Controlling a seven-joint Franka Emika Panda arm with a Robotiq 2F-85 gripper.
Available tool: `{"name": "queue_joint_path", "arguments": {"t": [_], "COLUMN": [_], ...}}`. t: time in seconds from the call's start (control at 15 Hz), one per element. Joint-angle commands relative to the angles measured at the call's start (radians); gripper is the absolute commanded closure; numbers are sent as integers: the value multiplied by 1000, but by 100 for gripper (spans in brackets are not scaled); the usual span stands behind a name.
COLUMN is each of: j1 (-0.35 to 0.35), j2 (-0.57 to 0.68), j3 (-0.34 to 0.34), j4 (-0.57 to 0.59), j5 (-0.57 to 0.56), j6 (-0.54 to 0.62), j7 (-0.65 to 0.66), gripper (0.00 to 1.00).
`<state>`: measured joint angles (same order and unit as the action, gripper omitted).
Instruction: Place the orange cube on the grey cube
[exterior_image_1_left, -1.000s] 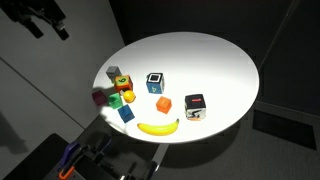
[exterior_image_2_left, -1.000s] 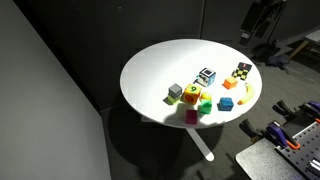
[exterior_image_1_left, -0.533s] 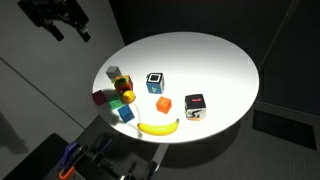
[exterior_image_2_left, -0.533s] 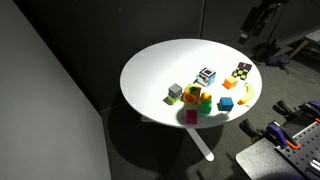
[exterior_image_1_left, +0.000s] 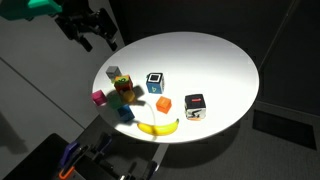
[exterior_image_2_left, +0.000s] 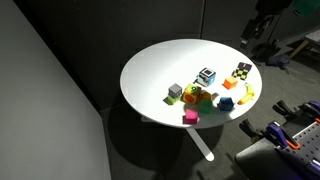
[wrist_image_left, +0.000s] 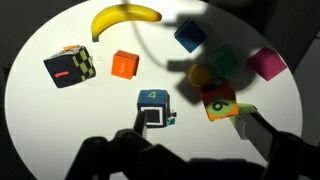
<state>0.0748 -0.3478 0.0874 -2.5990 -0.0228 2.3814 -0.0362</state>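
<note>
The orange cube (exterior_image_1_left: 163, 104) lies near the table's middle, between the banana and a black-and-white cube with blue marks; it also shows in the other exterior view (exterior_image_2_left: 229, 82) and in the wrist view (wrist_image_left: 124, 65). The grey cube (exterior_image_1_left: 113, 72) sits at the edge of a cluster of small coloured blocks and also appears in an exterior view (exterior_image_2_left: 175, 92). In the wrist view the grey cube is mostly hidden behind a finger. My gripper (exterior_image_1_left: 96, 34) hangs open and empty above the table's rim beside that cluster, well apart from the orange cube; its fingers frame the wrist view (wrist_image_left: 195, 140).
A banana (exterior_image_1_left: 158, 127) lies near the table's edge. A black-and-white cube with blue marks (exterior_image_1_left: 155, 82) and one with red marks (exterior_image_1_left: 195, 105) flank the orange cube. Magenta (exterior_image_1_left: 99, 97), blue (exterior_image_1_left: 125, 113), green and yellow-orange blocks crowd around the grey cube. The round white table (exterior_image_1_left: 200, 60) drops off all round.
My arm has moved from off the table's side in toward the rim near the block cluster. The blocks have not moved.
</note>
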Motion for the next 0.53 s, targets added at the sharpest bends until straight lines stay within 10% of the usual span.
{"name": "queue_joint_path", "arguments": {"t": [0.0, 0.47], "j1": [-40, -77], "j2": [66, 150], "j3": [17, 14], "j4": [23, 32], "j5": [-82, -175], "j6": [21, 12], "j7": [89, 262], "gripper": [0, 0]}}
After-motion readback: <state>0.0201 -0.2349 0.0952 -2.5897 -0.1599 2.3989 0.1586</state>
